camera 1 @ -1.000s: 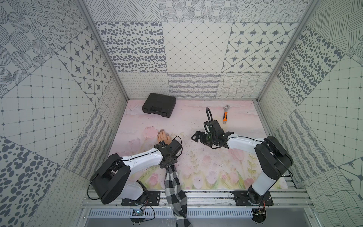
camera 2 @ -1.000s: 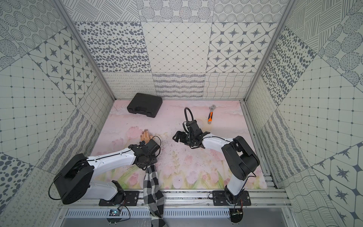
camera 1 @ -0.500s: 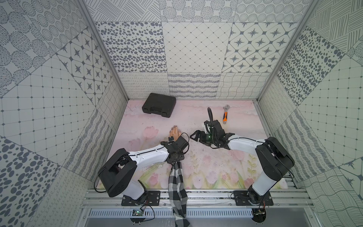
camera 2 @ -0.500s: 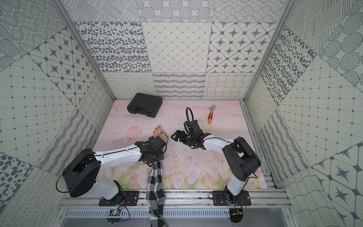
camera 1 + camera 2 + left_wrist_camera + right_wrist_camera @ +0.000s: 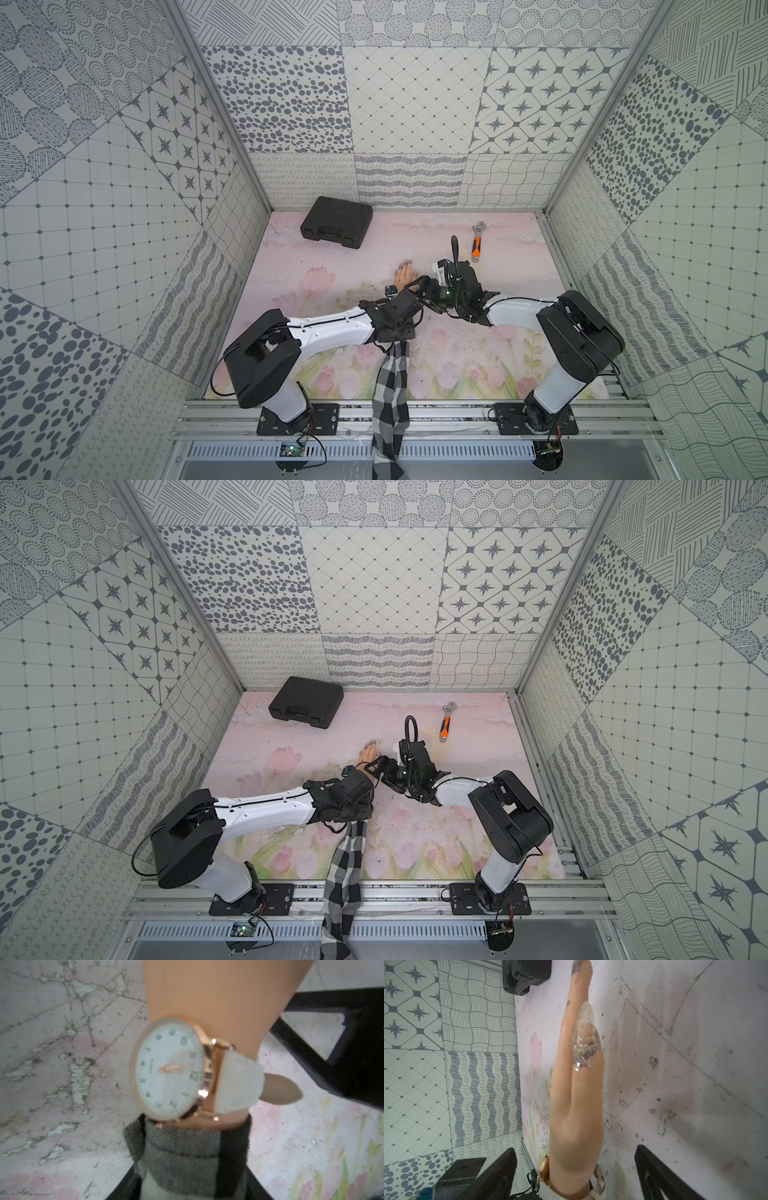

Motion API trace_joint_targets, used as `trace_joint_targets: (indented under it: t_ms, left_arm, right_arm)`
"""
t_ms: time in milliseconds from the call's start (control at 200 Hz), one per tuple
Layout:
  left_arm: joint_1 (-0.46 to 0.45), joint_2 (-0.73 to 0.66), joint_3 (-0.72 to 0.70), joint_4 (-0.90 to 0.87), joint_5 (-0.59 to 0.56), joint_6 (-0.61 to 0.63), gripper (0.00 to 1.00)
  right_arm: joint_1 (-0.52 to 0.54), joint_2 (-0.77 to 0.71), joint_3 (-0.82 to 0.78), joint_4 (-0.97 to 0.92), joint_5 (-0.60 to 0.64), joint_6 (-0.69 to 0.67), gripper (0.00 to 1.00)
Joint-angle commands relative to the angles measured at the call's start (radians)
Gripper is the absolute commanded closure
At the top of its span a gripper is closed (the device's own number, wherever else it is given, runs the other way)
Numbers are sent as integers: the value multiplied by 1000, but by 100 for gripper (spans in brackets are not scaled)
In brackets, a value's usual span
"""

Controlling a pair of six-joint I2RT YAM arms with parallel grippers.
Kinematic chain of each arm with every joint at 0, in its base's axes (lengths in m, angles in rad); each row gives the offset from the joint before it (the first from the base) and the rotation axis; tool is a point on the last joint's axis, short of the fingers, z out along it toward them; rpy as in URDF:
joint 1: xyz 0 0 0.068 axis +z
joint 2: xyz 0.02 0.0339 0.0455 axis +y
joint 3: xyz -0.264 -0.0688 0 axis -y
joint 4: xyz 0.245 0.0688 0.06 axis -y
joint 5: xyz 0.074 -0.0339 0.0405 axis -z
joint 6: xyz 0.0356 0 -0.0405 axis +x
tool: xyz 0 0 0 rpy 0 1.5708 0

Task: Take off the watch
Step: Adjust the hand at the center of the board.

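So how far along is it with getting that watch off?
Early days. Done: the left gripper is shut on the checked sleeve. In hand: the right gripper is open, straddling the dummy hand near the watch. Left: the watch is strapped on, so unfastening it and sliding it off remain.

Since a second back, the left gripper point(image 5: 406, 300), tightened on the checked sleeve point(image 5: 392, 374), has carried the mannequin hand point(image 5: 403, 275) toward the table's point(image 5: 519, 257) right edge, in between the right gripper's point(image 5: 575, 1149) slightly narrowed jaws.

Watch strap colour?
Cream-white strap on the watch; shows best in the left wrist view.
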Motion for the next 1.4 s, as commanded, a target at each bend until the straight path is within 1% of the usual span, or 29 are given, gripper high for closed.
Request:
trace_joint_targets:
  t_ms: [0,90,185,275,330,395,445,505,555,660,740,850,1045,1195,1286,1396]
  left_arm:
    - [-15,4,29,97,4,-1,63]
    - [-22,6,35,101,4,-5,64]
    - [-32,4,38,100,0,-9,64]
    - [-39,2,37,100,-1,-14,64]
    - [-40,2,34,99,0,-18,61]
    - [-41,-6,34,90,-6,-22,50]
    - [-41,-19,34,83,-15,-21,41]
    - [-40,-42,36,62,-38,-20,26]
    - [-41,-69,37,44,-62,-19,16]
    - [-39,-137,37,-4,-124,-17,2]
    - [-30,-191,37,-44,-161,-13,1]
    - [5,-251,30,-98,-178,-11,2]
    - [121,-340,-22,-175,-168,-10,2]
    - [185,-383,-60,-178,-169,14,2]
    - [217,-397,-88,-169,-155,12,2]
    - [243,-416,-132,-147,-145,-1,2]
  right_arm:
    - [-2,-24,-16,87,-13,26,15]
    - [-3,-21,-16,91,-16,26,22]
    - [-7,-18,-18,95,-13,28,33]
    - [-12,-18,-22,102,-17,32,50]
    - [-15,-27,-29,101,-20,34,60]
    - [-19,-48,-40,91,-15,34,68]
    - [-20,-76,-46,60,-5,26,70]
    - [-19,-120,-45,-5,21,8,73]
    - [-19,-165,-41,-81,47,-12,77]
    - [-20,-258,0,-300,113,-83,81]
    - [-18,-306,67,-506,163,-147,85]
    - [-12,-334,181,-787,252,-233,86]
    - [19,-284,397,-1205,439,-333,90]
    - [64,-222,531,-1419,593,-368,90]
    - [97,-160,609,-1534,679,-387,91]
    - [146,-70,679,-1617,746,-393,90]
